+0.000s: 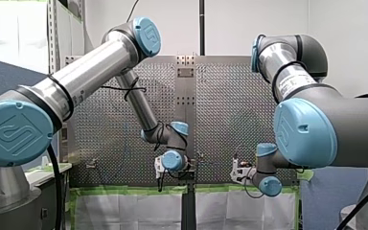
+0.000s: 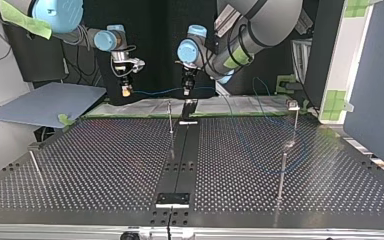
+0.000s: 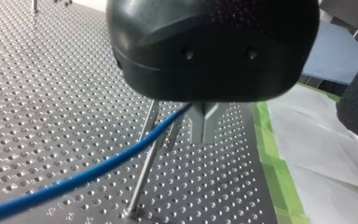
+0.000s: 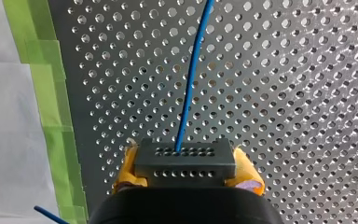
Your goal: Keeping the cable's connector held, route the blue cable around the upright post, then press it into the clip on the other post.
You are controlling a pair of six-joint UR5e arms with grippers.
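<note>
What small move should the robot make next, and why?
Probably my left hand should lower and carry the blue cable around the upright post: the cable only crosses it, not yet wrapped, while my right hand holds the connector.

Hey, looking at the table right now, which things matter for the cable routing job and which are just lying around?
For the job: blue cable, connector, my right gripper holding it, my left gripper, upright post, clip.
Lying about: grey-blue board, green tape, white sheet.

UR logo on blue joint cap [image 1: 10,132], arm label [image 1: 291,82] illegible
</note>
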